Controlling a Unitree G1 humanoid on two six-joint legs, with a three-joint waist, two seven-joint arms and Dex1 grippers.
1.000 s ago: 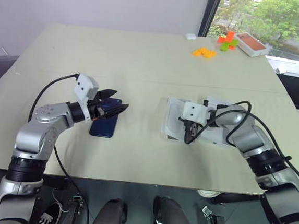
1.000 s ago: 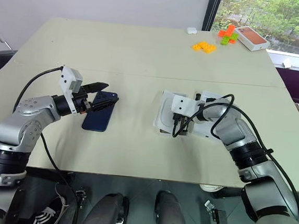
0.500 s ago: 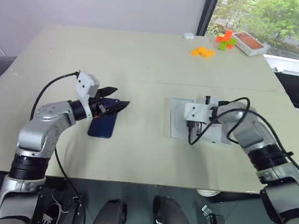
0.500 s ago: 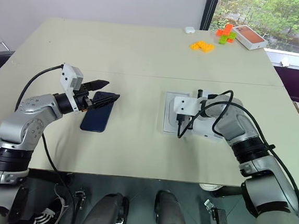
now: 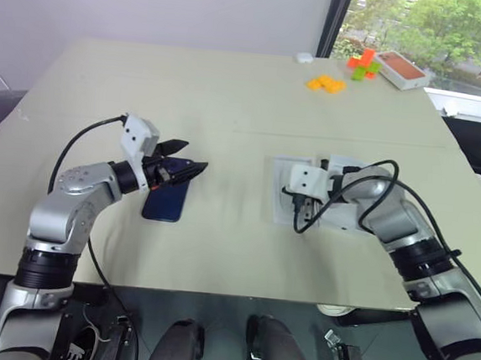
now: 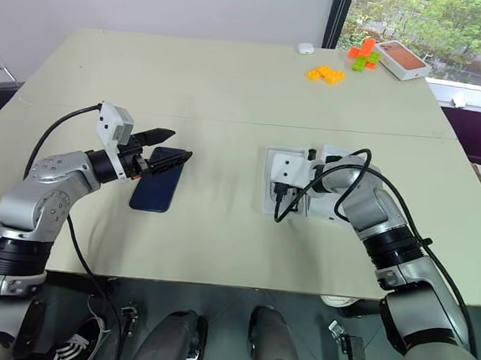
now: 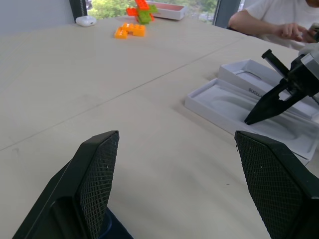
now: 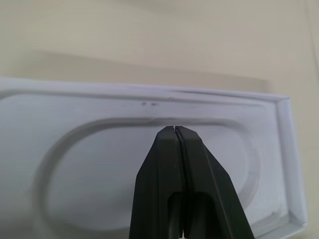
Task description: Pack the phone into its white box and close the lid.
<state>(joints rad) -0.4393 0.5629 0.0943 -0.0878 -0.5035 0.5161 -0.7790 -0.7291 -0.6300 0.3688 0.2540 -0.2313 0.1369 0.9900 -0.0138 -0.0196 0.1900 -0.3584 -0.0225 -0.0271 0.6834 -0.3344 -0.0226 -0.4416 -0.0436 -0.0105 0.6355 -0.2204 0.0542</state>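
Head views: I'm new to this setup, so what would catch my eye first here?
The right claw, shut, points down into a white insert with an oval recess at the table's middle. Across from it, the left claw stands open above the dark blue phone. Bright orange and green blocks sit at the far edge.

I see the dark navy phone flat on the table, left side. White box open, lying right of centre; an insert tray with oval recess sits in it.
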